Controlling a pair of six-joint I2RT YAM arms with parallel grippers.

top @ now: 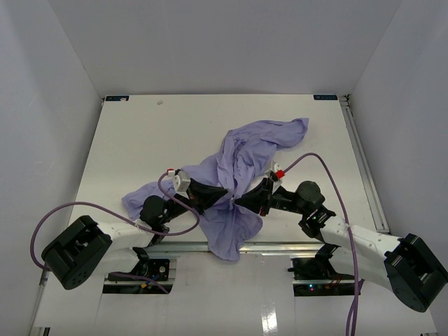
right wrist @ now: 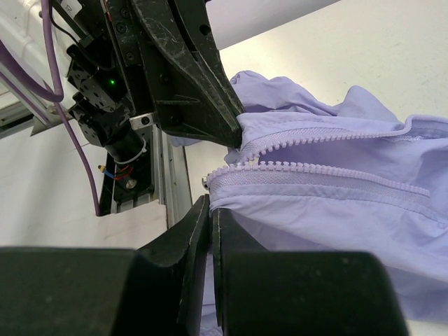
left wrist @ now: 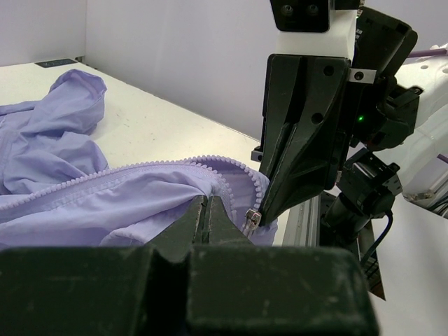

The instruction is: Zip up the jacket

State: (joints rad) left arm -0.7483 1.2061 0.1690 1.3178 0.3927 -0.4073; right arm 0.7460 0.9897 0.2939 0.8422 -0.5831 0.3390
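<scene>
The lavender jacket [top: 245,150] lies crumpled mid-table, its lower end hanging over the near edge. My left gripper [top: 222,192] and right gripper [top: 239,201] meet tip to tip at its front opening. In the left wrist view the left gripper [left wrist: 208,204] is shut on jacket fabric [left wrist: 105,199] just below a zipper row, with the metal slider [left wrist: 252,222] at the right gripper's fingertips [left wrist: 264,210]. In the right wrist view the right gripper [right wrist: 211,204] is shut on the jacket's edge under the lower zipper row [right wrist: 315,169]. The two tooth rows lie apart and unjoined.
An aluminium rail [top: 287,246] runs along the near table edge under the hanging cloth. Another rail [top: 364,168] runs down the right side. Purple cables [top: 329,175] loop off both arms. White walls enclose the table [top: 140,133].
</scene>
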